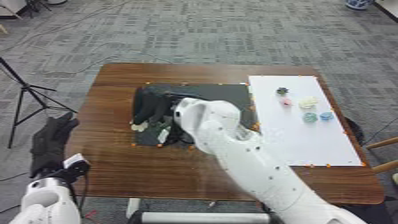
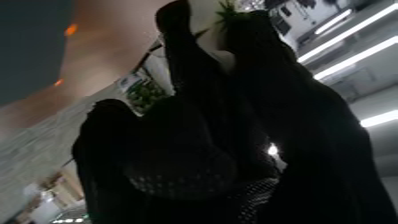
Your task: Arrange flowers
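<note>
The loose flower heads lie on the white board (image 1: 306, 142) along the right edge of the brown table (image 1: 115, 170), well apart from both hands. Closest to the board's far edge is a dark green head (image 1: 282, 91), with a pink head (image 1: 286, 101) just nearer; a pale yellow head (image 1: 307, 102) sits right of the pink one. A blue head (image 1: 326, 116) is near the board's right edge, a blue-green head (image 1: 310, 117) just beside it. The right hand (image 1: 151, 105) is over the left part of the black mat (image 1: 226, 91); I cannot tell whether its fingers are open or closed. Cream pieces (image 1: 139, 126) show by it at the mat's left edge, toward the near corner. In the right wrist view a green sprig (image 2: 231, 12) shows against the glove. The left hand (image 1: 51, 142), fingers extended and holding nothing, hangs outside the table's left edge.
</note>
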Robot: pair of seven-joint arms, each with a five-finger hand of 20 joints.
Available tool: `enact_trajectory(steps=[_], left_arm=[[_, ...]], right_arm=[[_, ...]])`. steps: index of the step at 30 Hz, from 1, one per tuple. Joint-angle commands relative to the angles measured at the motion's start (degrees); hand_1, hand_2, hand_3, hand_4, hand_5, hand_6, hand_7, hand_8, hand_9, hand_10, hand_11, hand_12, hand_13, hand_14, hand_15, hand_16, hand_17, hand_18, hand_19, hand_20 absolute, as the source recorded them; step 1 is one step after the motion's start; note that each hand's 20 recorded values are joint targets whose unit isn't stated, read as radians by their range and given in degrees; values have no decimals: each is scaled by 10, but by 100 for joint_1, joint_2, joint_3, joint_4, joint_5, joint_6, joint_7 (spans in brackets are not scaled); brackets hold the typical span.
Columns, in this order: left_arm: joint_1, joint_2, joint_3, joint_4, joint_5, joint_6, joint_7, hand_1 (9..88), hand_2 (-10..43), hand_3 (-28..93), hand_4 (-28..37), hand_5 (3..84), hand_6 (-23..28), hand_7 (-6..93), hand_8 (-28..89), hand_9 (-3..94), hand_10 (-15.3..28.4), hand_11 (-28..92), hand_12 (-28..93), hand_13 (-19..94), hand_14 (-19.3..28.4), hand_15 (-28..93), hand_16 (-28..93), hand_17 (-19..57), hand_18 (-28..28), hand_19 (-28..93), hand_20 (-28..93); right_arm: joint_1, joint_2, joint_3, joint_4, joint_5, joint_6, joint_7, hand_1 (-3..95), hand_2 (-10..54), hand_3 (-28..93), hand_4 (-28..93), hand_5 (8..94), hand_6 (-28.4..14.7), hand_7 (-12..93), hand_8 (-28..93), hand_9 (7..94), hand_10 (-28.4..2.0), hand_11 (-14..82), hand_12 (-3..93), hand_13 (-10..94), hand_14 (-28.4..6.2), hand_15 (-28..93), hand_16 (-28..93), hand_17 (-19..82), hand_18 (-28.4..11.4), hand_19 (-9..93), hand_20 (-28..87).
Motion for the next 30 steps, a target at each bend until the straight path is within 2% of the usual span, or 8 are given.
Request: enact_trajectory(steps=[1, 5, 10, 18, 20, 22, 27, 30], left_arm=[[-31, -43, 177, -116, 42, -216, 16, 222, 320, 616, -283, 504, 39, 122, -105, 508, 140, 173, 70, 336, 122, 98, -32, 50, 89, 98, 149], [79, -46, 151, -197, 48, -219, 46, 226, 312, 618, -283, 504, 39, 121, -105, 508, 140, 173, 70, 338, 124, 99, -30, 49, 90, 99, 148], [295, -71, 63, -335, 82, -281, 34, 219, 299, 628, -283, 505, 39, 121, -104, 508, 140, 174, 71, 343, 127, 100, -28, 48, 91, 102, 149], [625, -90, -15, -503, 105, -471, 132, 199, 198, 655, -283, 503, 42, 120, -99, 506, 144, 182, 77, 359, 142, 105, -19, 43, 100, 111, 150], [751, -98, -49, -556, 66, -481, 198, 196, 188, 656, -283, 503, 43, 119, -98, 506, 145, 183, 78, 361, 144, 106, -17, 42, 100, 112, 149], [884, -102, -103, -612, 37, -524, 244, 195, 176, 658, -283, 504, 45, 118, -97, 506, 146, 184, 80, 362, 145, 106, -16, 42, 101, 112, 149], [1176, -81, -173, -721, -14, -572, 362, 195, 154, 664, -283, 507, 46, 118, -95, 507, 148, 188, 82, 366, 148, 107, -13, 42, 102, 110, 148], [1466, -95, -352, -803, 40, -670, 401, 193, 145, 668, -283, 506, 46, 118, -94, 507, 149, 188, 83, 367, 148, 107, -11, 41, 103, 109, 147]], right_arm=[[-190, -407, -164, 536, -1018, 751, -202, 572, -43, 556, -170, 788, -2, 164, 113, 846, -121, 97, 148, 937, -17, 624, 299, 711, -116, 932, 625], [-128, -333, -327, 693, -1618, 1184, -239, 594, -16, 496, -144, 771, 1, 159, 72, 816, -117, 98, 121, 937, -18, 618, 292, 708, -115, 932, 608], [-94, -265, -351, 767, -2085, 1183, -363, 592, 2, 479, -139, 753, 4, 152, 50, 788, -112, 98, 105, 937, -20, 603, 291, 702, -115, 932, 586], [-82, -172, -273, 878, -2514, 902, -450, 489, 6, 530, -129, 712, -6, 144, 23, 738, -119, 97, 95, 937, -27, 579, 304, 691, -116, 932, 557], [-64, -168, -265, 856, -2554, 725, -383, 455, 4, 549, -124, 699, -8, 141, 11, 729, -120, 95, 94, 937, -29, 573, 307, 685, -118, 932, 551], [-53, -165, -221, 859, -2569, 634, -401, 404, 7, 582, -120, 669, -16, 137, -76, 697, -131, 90, 94, 937, -34, 555, 320, 678, -119, 932, 540], [34, -5, -261, 777, -2427, 665, -321, 372, 10, 581, -117, 617, -26, 131, -89, 632, -142, 82, 102, 931, -36, 534, 334, 667, -121, 932, 515], [153, 377, -451, 521, -1919, 856, -72, 358, 13, 582, -115, 592, -26, 127, -86, 620, -150, 81, 105, 928, -38, 533, 336, 664, -122, 932, 508]])
